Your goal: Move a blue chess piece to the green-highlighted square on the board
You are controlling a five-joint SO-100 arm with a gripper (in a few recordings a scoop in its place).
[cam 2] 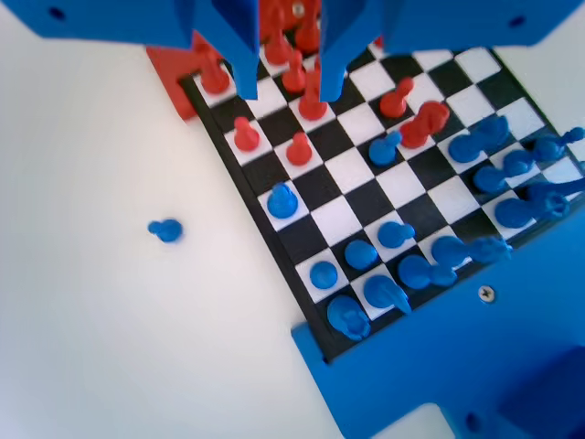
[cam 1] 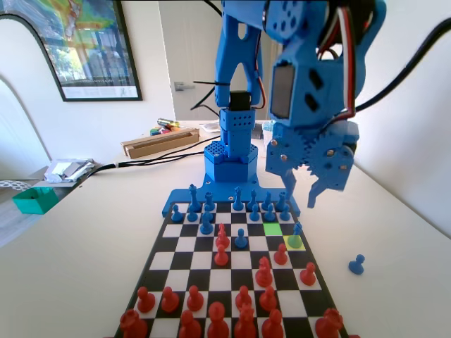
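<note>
From where I sit the job looks barely begun. The blue piece (cam 1: 294, 237) I take to be the one to move stands on the pale yellow square (cam 1: 301, 245) near the right edge of the board (cam 1: 232, 282) in the fixed view, looking green-tinted at its base, and the green square (cam 1: 273, 229) just beside it, diagonally toward the arm, is bare. In the wrist view I read the same piece (cam 2: 281, 201) standing alone on a white square near the board's left edge. My claw (cam 1: 311, 193) hangs high above that corner of the board in the fixed view, its two jaws spread apart with nothing between them; in the wrist view the claw (cam 2: 286, 80) hangs down from the top over the red pawns (cam 2: 299, 146), well clear of the blue piece. So nothing is gripped yet: I judge that the reach down, the pinch, the short carry and the release are all left to do. A small blue pawn (cam 1: 357, 265) sits off the board on the tabletop (cam 1: 394, 232), to the right in the fixed view.
</note>
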